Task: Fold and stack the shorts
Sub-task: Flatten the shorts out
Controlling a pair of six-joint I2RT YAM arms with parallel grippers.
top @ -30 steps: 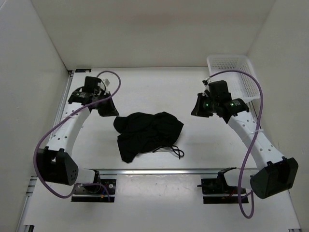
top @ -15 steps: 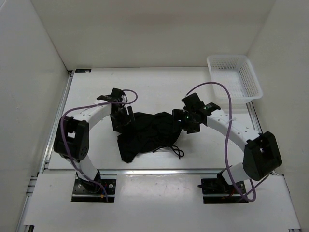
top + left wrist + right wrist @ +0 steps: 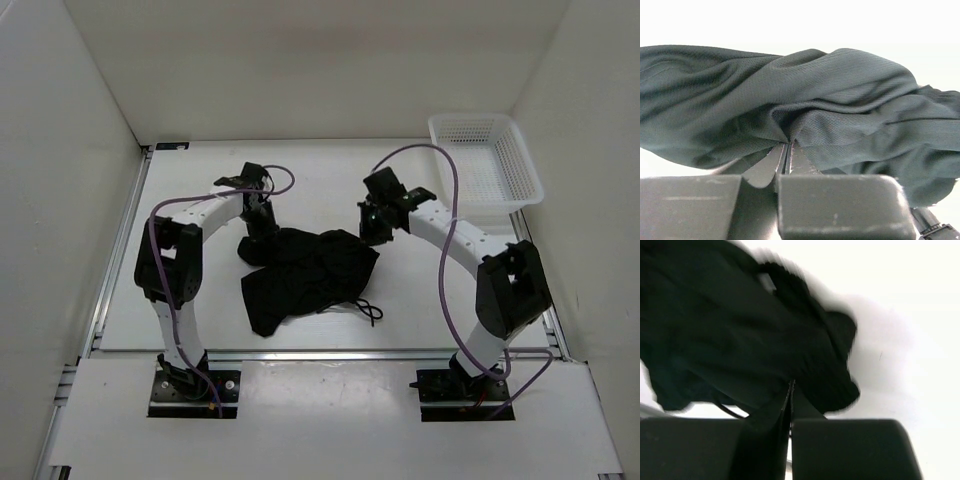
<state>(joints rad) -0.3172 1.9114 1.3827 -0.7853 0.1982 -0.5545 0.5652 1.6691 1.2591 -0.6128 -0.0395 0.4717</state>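
Observation:
The black shorts (image 3: 305,275) lie crumpled in the middle of the table, a drawstring (image 3: 362,311) trailing at their near right. My left gripper (image 3: 262,230) is at their far left corner. In the left wrist view its jaws (image 3: 787,145) are shut, with a pinch of shorts fabric (image 3: 840,95) gathered at the tips. My right gripper (image 3: 372,234) is at their far right corner. In the right wrist view its jaws (image 3: 791,384) are shut against the blurred black fabric (image 3: 740,335).
A white mesh basket (image 3: 486,160) stands at the back right corner. White walls close in the table on the left, back and right. A metal rail (image 3: 320,352) runs along the near edge by the arm bases.
Both arms swung in from the table's sides to the far edge of the shorts, and their jaws closed on the fabric. The shorts have barely shifted.

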